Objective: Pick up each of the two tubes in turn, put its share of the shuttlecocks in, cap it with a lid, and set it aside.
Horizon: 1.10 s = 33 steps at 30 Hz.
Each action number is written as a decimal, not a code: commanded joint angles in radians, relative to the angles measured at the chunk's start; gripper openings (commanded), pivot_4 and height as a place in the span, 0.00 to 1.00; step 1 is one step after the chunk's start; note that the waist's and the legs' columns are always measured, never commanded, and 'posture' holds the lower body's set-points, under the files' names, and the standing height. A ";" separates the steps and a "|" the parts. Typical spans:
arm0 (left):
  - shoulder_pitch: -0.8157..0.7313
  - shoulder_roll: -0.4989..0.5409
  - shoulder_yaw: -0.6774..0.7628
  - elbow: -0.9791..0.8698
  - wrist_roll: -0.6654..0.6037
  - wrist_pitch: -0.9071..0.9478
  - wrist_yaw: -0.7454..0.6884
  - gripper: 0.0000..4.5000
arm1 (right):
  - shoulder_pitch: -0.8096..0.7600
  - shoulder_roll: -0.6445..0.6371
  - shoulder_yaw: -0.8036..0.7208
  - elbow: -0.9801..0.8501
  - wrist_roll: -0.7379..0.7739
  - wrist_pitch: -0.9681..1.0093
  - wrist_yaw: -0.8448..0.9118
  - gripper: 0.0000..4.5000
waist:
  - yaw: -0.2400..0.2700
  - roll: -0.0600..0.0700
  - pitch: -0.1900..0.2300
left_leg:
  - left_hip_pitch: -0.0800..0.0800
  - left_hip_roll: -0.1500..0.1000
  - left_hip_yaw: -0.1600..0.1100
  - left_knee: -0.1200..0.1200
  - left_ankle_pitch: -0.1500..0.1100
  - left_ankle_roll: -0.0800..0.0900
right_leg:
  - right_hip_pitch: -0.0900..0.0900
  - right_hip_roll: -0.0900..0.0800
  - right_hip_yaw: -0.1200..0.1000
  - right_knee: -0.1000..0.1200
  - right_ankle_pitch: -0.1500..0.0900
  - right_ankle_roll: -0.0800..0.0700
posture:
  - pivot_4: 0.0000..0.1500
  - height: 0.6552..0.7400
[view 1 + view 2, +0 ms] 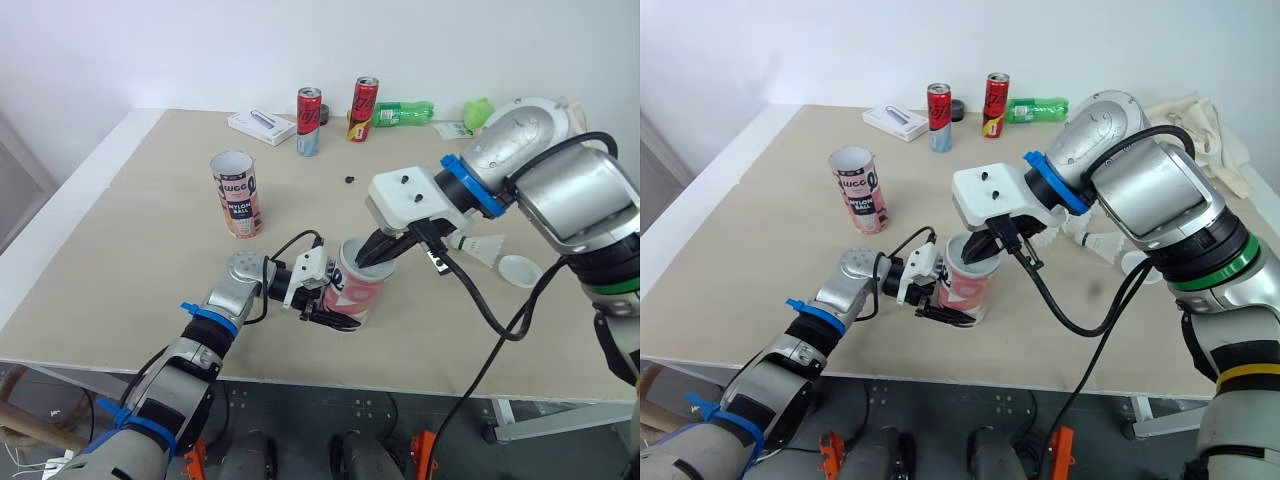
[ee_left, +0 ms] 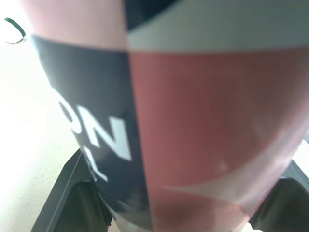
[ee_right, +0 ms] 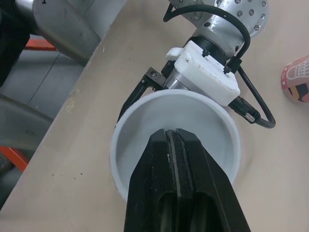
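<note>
A pink, dark and white tube (image 1: 360,292) stands near the table's front middle, and my left gripper (image 1: 335,302) is shut on its side. The black fingers (image 2: 72,193) press against the tube wall. My right gripper (image 3: 176,137) is shut and dips into the tube's open mouth from above; I see nothing between its fingers, and the white inside below them is partly hidden. A second open tube (image 1: 236,194) stands upright at the back left. White shuttlecocks lie on the table to the right, with a round white lid (image 1: 520,270) beside them.
Two drink cans (image 1: 310,121) (image 1: 363,109), a green bottle (image 1: 403,113) and a flat white box (image 1: 260,126) line the far edge. A small black item (image 1: 350,180) lies mid-table. A white cloth bag (image 1: 1200,120) sits at the far right.
</note>
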 commanded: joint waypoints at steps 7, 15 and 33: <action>0.026 0.004 -0.029 0.032 0.029 0.027 -0.004 0.62 | -0.056 0.033 0.068 0.087 -0.020 -0.078 0.040 0.01 | 0.000 0.000 0.000 | 0.000 0.000 0.000 0.000 0.000 0.000 | 0.000 0.000 0.000 0.000 0.000 0.000 | 1.00 1.00; 0.028 0.005 -0.029 0.027 0.029 0.030 -0.001 0.62 | -0.036 0.018 0.146 0.092 -0.040 -0.122 0.040 0.01 | 0.000 0.000 0.000 | 0.001 0.000 0.000 0.000 0.000 0.000 | 0.001 0.000 0.000 0.000 0.000 0.000 | 1.00 1.00; 0.065 -0.013 0.004 -0.019 -0.022 0.006 -0.007 0.62 | -0.001 -0.046 -0.178 0.052 0.204 0.059 0.040 0.01 | 0.002 0.000 0.000 | -0.004 0.001 -0.001 0.000 -0.001 -0.001 | -0.002 -0.002 -0.001 -0.001 0.000 -0.001 | 1.00 1.00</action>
